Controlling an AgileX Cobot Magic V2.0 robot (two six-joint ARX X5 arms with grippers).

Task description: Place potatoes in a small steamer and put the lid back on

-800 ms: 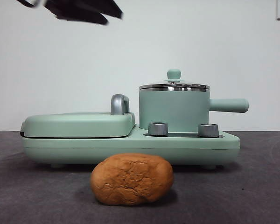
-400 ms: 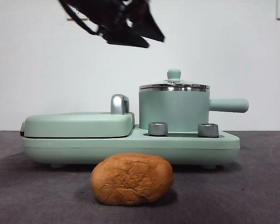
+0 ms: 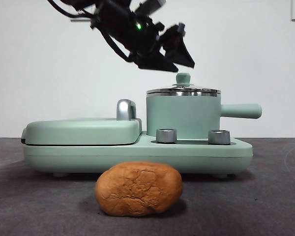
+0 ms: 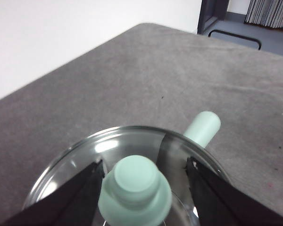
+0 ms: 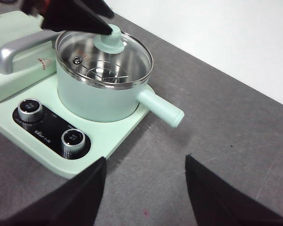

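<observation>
The potato, an orange-brown lump with cracked skin, lies on the table in front of the cooker. The small steamer stands on the cooker's right half with the glass lid on it. My left gripper hangs just above the lid, open, one jaw on each side of the mint knob without touching it. My right gripper is open and holds nothing, high over the table beside the steamer's side handle.
A flat mint-green griddle section with a chrome handle fills the cooker's left half. Two steel dials sit on the base in front of the pot. The side handle points right.
The left arm has come down and to the right from the top left corner, and its gripper now sits over the lid's knob. Potato, pot and lid have not moved.
</observation>
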